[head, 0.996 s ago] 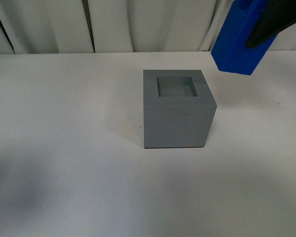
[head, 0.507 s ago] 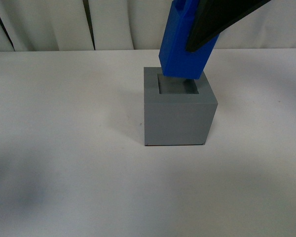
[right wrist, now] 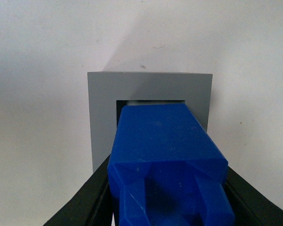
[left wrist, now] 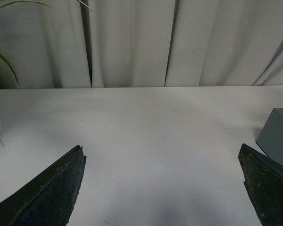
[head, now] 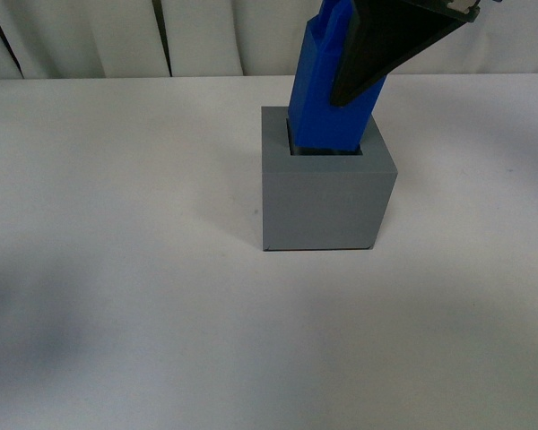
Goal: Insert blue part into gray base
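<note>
My right gripper [head: 345, 85] comes down from the upper right, slanted, with its jaws clamped on either side of the blue part [head: 327, 85]. My left gripper [left wrist: 160, 188] points forward, its jaws spread wide apart.

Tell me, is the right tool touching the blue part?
Touching. In the right wrist view the right tool clamps the blue part, its black fingers pressed against both sides with no gap.
</note>
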